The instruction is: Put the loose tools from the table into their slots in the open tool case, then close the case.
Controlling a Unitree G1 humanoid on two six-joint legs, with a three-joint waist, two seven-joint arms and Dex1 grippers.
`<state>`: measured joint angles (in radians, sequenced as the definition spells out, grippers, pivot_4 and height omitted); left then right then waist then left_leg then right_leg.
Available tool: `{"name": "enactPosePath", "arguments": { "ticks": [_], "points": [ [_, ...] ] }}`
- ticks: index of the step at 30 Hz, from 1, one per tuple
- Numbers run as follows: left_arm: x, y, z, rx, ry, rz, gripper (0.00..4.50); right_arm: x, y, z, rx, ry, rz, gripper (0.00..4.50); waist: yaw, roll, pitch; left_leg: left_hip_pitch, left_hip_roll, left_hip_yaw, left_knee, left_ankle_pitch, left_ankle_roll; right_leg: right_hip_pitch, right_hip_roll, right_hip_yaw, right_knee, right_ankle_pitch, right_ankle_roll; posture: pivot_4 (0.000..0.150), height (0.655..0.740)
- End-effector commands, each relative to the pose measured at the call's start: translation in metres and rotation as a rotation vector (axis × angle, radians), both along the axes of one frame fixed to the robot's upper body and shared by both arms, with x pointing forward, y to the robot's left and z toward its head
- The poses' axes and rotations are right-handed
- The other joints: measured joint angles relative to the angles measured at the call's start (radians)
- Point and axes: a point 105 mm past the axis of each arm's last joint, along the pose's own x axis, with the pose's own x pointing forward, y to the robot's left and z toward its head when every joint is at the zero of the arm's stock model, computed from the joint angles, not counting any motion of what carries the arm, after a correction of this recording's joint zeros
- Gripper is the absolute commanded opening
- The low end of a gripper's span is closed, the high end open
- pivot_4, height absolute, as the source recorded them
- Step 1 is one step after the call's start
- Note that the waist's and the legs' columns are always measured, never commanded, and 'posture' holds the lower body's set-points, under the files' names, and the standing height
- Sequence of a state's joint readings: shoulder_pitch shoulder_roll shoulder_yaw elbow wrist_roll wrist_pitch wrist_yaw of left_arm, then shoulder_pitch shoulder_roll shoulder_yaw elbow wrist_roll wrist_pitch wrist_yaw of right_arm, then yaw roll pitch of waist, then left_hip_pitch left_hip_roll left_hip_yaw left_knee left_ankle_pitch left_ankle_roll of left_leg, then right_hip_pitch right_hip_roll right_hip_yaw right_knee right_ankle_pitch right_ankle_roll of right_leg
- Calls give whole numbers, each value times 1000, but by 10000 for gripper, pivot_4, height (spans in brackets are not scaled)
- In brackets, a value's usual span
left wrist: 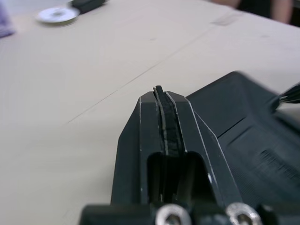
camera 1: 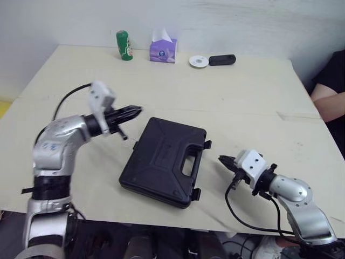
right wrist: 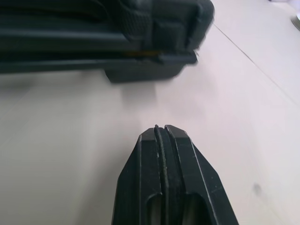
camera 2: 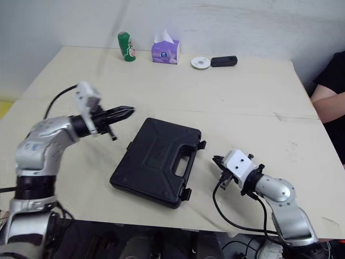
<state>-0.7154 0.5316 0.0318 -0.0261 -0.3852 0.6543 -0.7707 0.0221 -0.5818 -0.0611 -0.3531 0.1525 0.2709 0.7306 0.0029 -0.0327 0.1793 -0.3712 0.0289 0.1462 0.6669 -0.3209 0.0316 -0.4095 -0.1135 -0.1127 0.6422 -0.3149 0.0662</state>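
black plastic tool case [camera 1: 161, 160] closed on beige counter [camera 1: 242, 97] | left gripper [camera 1: 137, 110] pressed together, empty | right gripper [camera 1: 222, 159] pressed together, empty, beside case

Beige table [camera 1: 242, 102] against pale grey wall [camera 1: 242, 21]; yellow floor patch [camera 1: 2, 109] at left.

Foreground: right gripper [right wrist: 161, 129], its two black fingers pressed flat together with nothing between them. Background, ahead of the fingertips and apart from them: black tool case [right wrist: 93, 37] seen edge-on, halves together, a latch tab [right wrist: 177, 57] jutting out. Beige table [right wrist: 61, 154] between; faint seam line [right wrist: 253, 65] crosses it diagonally.
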Motion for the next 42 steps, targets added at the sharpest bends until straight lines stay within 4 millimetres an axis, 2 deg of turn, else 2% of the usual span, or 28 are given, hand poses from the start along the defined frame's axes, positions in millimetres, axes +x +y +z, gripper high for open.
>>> {"name": "enactPosePath", "arguments": {
  "ticks": [1,4,6,10,13,17,23,26,30,34,42],
  "points": [
    [6,-23,4,51,-27,-21,1027,-4,-2,18,79,5,23,0,-6,1,1,0,0,0,0,0,0,0,0,0,0,0,0,1500,7400],
    [5,-58,-6,117,-34,-133,1027,-5,-7,15,40,12,23,0,-9,3,2,2,1,2,0,1,-1,-1,2,2,-1,0,0,1500,7400],
    [7,-75,-24,206,17,-189,1027,-5,-9,12,49,35,17,0,-5,3,2,2,1,1,0,2,-1,-1,2,2,0,0,0,1500,7400],
    [5,-88,-50,303,58,-262,1027,-2,-2,7,68,43,19,0,-7,4,3,1,1,1,0,2,-2,-1,3,2,-1,0,-1,1500,7400],
    [5,-96,-59,313,85,-286,1027,-2,6,7,93,54,41,0,-3,5,3,1,1,1,0,2,-1,-1,2,2,-1,0,-1,1500,7400],
    [-5,-103,-79,390,132,-355,1027,-3,11,6,79,51,56,0,-2,5,3,1,1,0,1,2,0,-1,1,2,-1,0,-1,1500,7400],
    [-2,-93,-118,509,173,-290,1027,6,13,8,70,-8,22,0,-2,5,2,3,1,0,1,2,0,1,1,1,-1,0,-1,1500,7400],
    [1,-88,-129,568,157,-260,1027,11,13,10,66,-23,12,0,-3,4,-2,4,1,0,1,2,0,3,1,1,-1,0,-1,1500,7400],
    [7,-78,-136,687,83,-239,1027,16,12,7,43,-26,8,0,-3,4,-14,6,1,-1,0,1,0,5,1,1,-3,0,-1,1500,7400],
    [-2,-80,-142,633,157,-254,1027,27,16,4,21,-26,25,0,-7,5,-17,18,2,-1,-3,-2,0,18,1,1,-7,-1,-1,1500,7400],
    [-7,-68,-148,608,230,-230,1027,41,31,1,45,-36,64,0,-7,7,-21,19,3,-1,-3,-4,0,18,1,1,-7,-1,-1,1500,7400]
  ]
}}
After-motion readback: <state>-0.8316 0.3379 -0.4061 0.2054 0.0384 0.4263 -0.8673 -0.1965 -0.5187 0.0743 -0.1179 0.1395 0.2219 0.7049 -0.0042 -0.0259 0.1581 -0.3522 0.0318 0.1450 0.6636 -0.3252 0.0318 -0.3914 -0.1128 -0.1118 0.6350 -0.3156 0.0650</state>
